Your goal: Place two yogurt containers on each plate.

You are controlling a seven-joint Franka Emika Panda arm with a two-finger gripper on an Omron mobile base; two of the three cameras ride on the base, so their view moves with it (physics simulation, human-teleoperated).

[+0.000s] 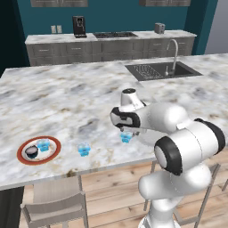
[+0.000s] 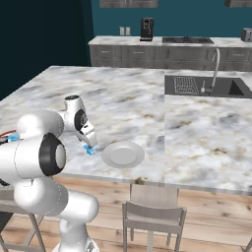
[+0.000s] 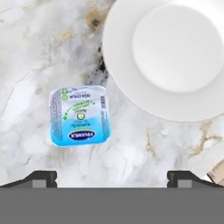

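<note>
A pale blue yogurt container [image 3: 79, 115] stands on the marble counter, just left of the plain white-grey plate [image 3: 127, 87]. My gripper [image 3: 112, 179] hangs open above this cup [image 1: 126, 137], apart from it, with nothing between its fingers. From the right base the gripper [image 2: 89, 140] is over the cup [image 2: 90, 149], with the white-grey plate [image 2: 123, 154] beside it. At the far left the orange-rimmed plate [image 1: 53, 153] holds a black yogurt container [image 1: 31, 152] and a blue one [image 1: 43, 144]. Another blue container [image 1: 83, 149] stands on the counter between that plate and my gripper [image 1: 127, 130].
A sink [image 1: 160, 70] with a tall faucet [image 1: 173, 55] is set in the counter at the far right. Chairs [image 1: 55, 205] [image 2: 152, 216] stand below the counter's front edge. My own white arm blocks part of the counter in the left base view.
</note>
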